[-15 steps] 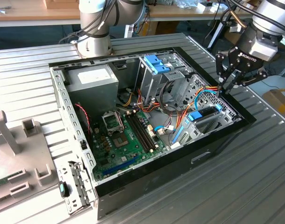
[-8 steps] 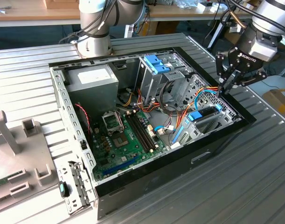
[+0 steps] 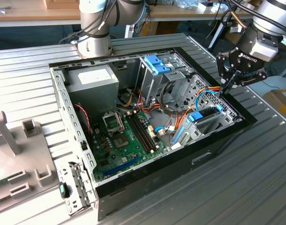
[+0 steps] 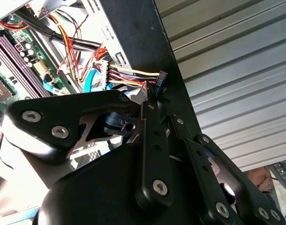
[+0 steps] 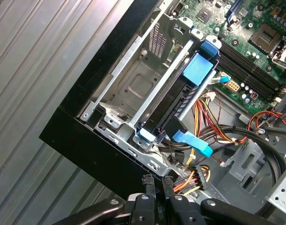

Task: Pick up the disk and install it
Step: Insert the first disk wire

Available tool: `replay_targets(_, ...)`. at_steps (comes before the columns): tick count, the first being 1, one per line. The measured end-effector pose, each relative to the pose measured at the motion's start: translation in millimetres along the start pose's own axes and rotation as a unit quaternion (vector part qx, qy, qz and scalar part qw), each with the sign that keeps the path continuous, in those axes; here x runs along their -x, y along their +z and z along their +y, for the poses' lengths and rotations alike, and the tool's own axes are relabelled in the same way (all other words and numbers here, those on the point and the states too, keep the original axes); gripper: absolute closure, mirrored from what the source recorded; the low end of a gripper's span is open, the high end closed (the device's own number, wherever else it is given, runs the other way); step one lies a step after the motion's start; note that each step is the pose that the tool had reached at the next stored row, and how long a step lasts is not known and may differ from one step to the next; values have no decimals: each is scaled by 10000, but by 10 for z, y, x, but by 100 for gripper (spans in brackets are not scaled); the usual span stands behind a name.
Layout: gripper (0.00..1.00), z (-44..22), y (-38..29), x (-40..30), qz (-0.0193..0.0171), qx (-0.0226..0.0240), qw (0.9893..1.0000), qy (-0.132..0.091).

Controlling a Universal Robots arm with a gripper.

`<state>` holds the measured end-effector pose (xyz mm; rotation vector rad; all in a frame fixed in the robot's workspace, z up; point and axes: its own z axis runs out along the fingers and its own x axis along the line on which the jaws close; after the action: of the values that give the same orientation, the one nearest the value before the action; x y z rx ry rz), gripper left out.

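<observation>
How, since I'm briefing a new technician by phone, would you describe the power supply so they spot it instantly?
Find the open black computer case on the ribbed metal table. In its corner nearest the robot arm's base sits the power supply. It is the only closed grey box with a white label on top; its neighbours are a green motherboard and a blue-tabbed drive cage.

White lettering stands on the gripper (image 3: 228, 86).
</observation>
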<state>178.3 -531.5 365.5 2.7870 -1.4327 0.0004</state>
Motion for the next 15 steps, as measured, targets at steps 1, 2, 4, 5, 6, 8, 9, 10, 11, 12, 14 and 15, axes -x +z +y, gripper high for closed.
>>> replay_targets(1, 82, 1, -1, 1, 0, -2, 10000, -1)
replay_targets(2, 82, 3, -15, 3, 0, -5, 10000, 0)
replay_targets(4, 82, 6, -68, 4, 10, -14, 10000, 0)
replay_targets(5, 82, 8, -83, 5, 13, -18, 10000, 0)
replay_targets(6, 82, 7, -99, 4, 17, -23, 10000, -1)
replay_targets(8, 82, 9, -122, 5, 24, -33, 10000, 0)
replay_targets(9, 82, 10, -133, 6, 29, -41, 10000, 0)
replay_targets(10, 82, 10, -135, 6, 30, -43, 10000, 0)
replay_targets(11, 82, 10, -137, 5, 31, -43, 10000, 0)
replay_targets(12, 82, 45, -128, 23, 33, -45, 10000, 1)
replay_targets(14, 82, 137, -126, 83, 39, -54, 10000, 0)
replay_targets(15, 82, 186, -125, 113, 42, -59, 10000, 1)
